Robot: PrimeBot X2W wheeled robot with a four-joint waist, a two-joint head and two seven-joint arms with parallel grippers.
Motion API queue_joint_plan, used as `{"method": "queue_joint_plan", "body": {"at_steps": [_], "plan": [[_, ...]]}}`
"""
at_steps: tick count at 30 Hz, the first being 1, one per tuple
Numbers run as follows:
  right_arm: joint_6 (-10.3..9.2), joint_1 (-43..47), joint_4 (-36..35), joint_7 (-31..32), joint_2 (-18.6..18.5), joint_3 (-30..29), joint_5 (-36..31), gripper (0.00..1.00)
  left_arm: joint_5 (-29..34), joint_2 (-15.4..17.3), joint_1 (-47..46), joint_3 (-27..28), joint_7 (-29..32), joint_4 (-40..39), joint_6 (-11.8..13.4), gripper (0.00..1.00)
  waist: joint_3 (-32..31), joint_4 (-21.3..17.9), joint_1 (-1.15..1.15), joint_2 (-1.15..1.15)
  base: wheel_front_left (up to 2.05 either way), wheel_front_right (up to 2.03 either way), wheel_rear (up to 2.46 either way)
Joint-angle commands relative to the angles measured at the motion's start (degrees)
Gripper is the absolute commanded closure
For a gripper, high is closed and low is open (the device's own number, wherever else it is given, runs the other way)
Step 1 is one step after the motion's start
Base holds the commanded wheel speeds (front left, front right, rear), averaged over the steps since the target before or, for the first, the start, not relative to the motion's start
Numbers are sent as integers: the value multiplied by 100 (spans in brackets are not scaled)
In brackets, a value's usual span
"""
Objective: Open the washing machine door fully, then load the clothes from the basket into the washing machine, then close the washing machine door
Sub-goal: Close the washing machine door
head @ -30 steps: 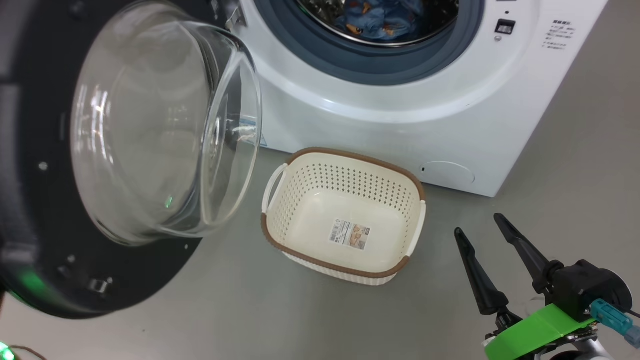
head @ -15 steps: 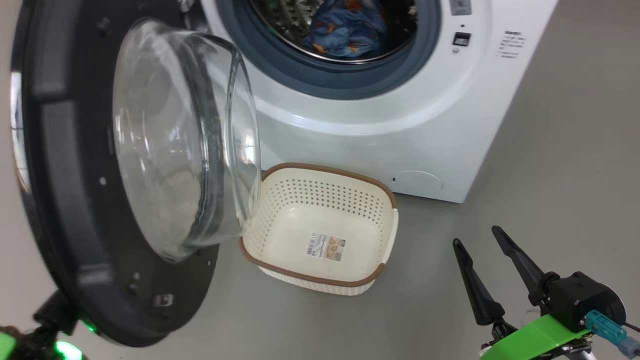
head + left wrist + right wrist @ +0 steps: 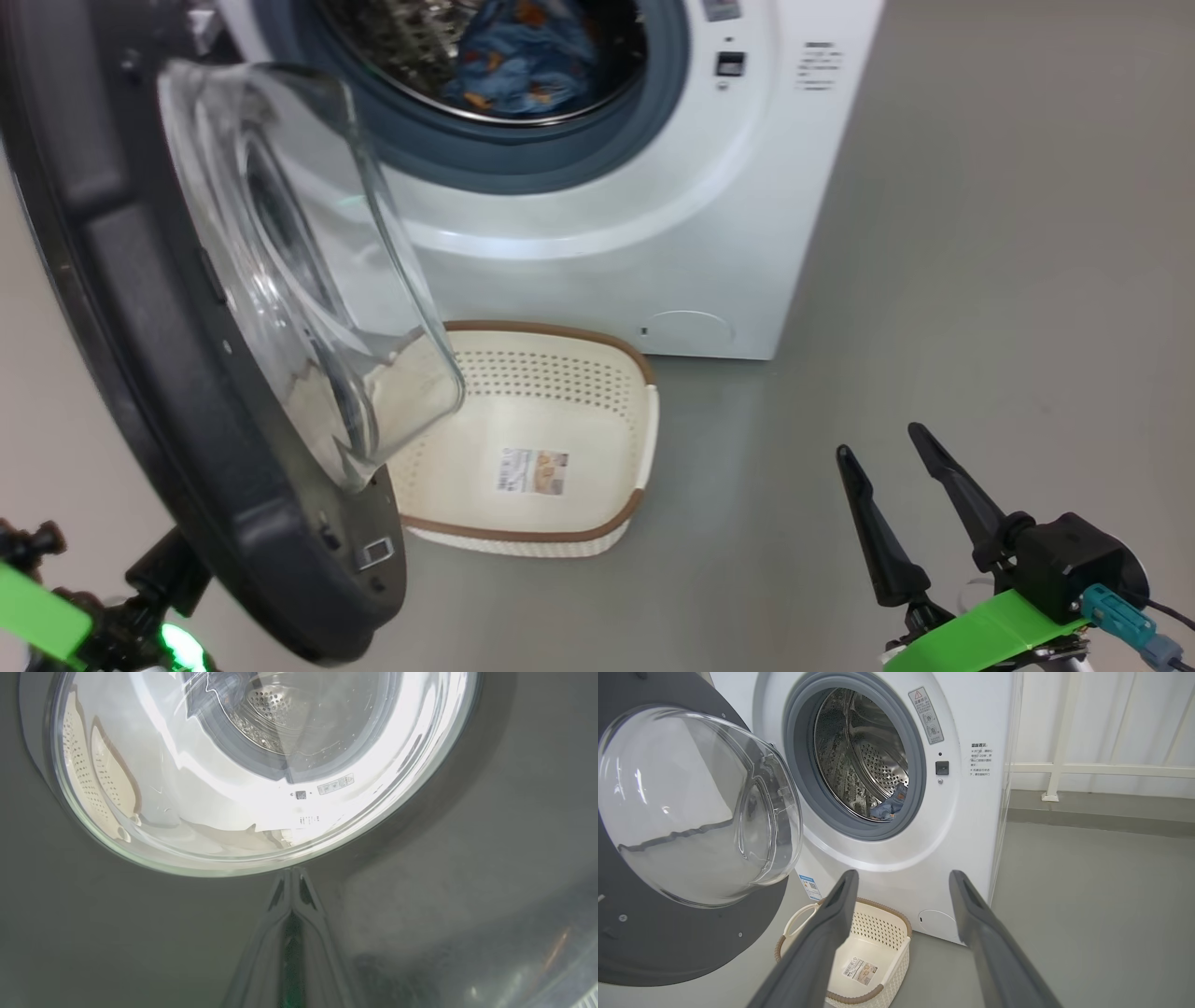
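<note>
Your left gripper (image 3: pixel 290 879) was closed tight, its two fingers (image 3: pixel 273 952) pressed together with nothing between them. The tips were at the outer face of the washing machine door (image 3: pixel 112 280), on the glossy black rim just beneath the glass bowl (image 3: pixel 233 765). Whether they touched it could not be told. From the head camera, that gripper's green-banded body sat low at the left, behind the door's lower edge.

Your right gripper (image 3: pixel 882 448) stood spread wide and held nothing, raised over the grey floor (image 3: pixel 934 280) well to the right of the basket (image 3: pixel 560 329).

The door hung partway open at the left of the opening, its clear bowl bulging toward the machine and overlapping the basket's left end in the head view. The basket sat on the floor just in front of the washing machine (image 3: pixel 597 252), its label (image 3: pixel 532 471) showing on the bottom. The clothes (image 3: pixel 523 65), light-blue fabric with an orange-brown print, lay in a heap inside the steel drum (image 3: pixel 868 765), behind the grey-blue rubber ring (image 3: pixel 523 163).
</note>
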Motion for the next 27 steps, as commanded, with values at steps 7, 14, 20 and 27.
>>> {"method": "queue_joint_plan", "body": {"at_steps": [7,14,20,27], "plan": [[35,-249,13,-155,45,250,25,0,85,32,-512,56,102,-35,83,100,-26,-641,0,0,0,0,0],[35,-323,114,-249,63,287,55,0,155,7,-860,11,70,150,207,100,24,-1083,0,0,0,0,0],[35,-407,206,-331,71,341,114,0,149,-114,-1232,6,7,415,222,100,126,-1410,0,0,0,0,0],[35,-565,302,-433,74,426,204,0,185,-321,-1715,31,-176,801,149,100,338,-1728,0,0,0,0,0]]}}
